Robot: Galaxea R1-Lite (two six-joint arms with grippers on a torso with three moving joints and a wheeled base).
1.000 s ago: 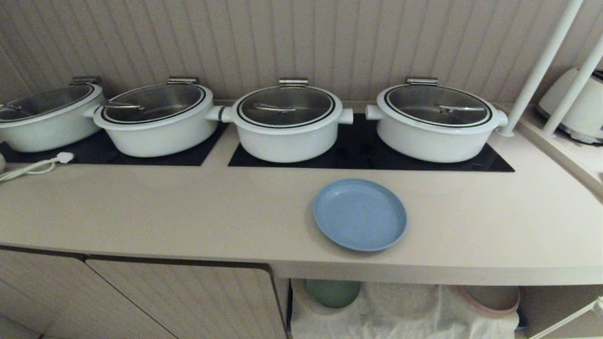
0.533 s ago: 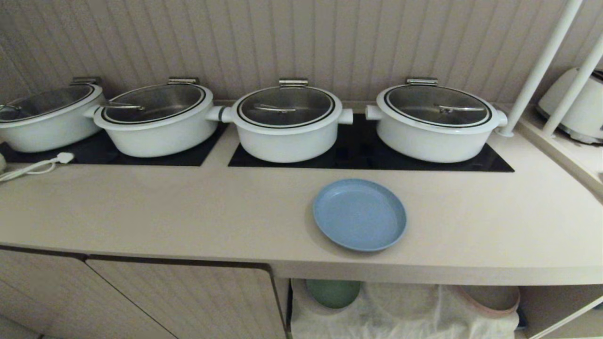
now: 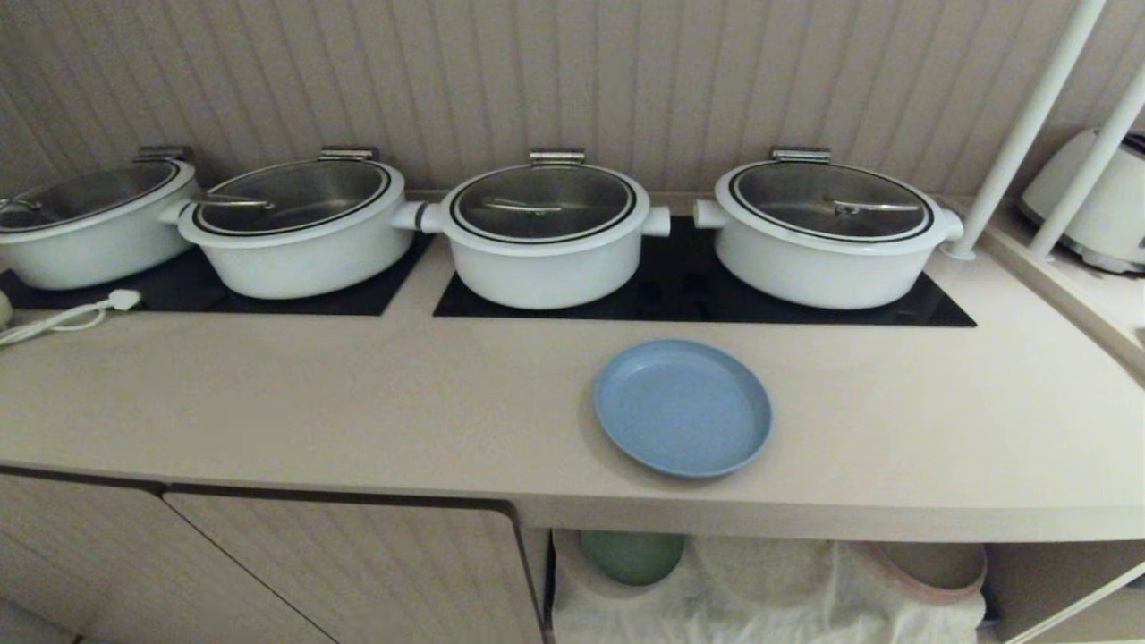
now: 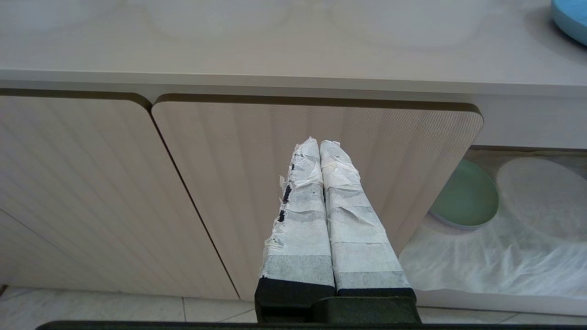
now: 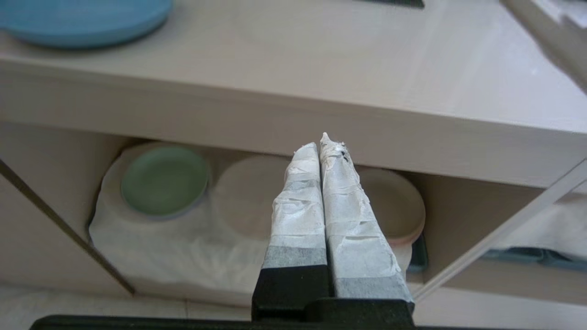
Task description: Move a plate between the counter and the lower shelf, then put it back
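Two grippers, both empty, hang below the counter (image 3: 358,394) edge with taped fingers pressed together: the left gripper (image 4: 320,143) before a ribbed cabinet door (image 4: 257,183), the right gripper (image 5: 321,142) before the lower shelf (image 5: 458,215). The plate (image 3: 683,407) lies flat on the counter near its front edge, above and well apart from both fingertip pairs. A green plate (image 5: 163,181) and a beige pink-edged plate (image 5: 399,206) rest in the shelf on white cloth (image 5: 183,247).

We see a matt, smooth plate (image 3: 683,407) on a smooth, faintly shiny counter (image 3: 358,394). The pots (image 3: 546,233) look glossy white with shiny metal handles on glass lids, and rumpled cloth (image 5: 183,247) lines the shelf.
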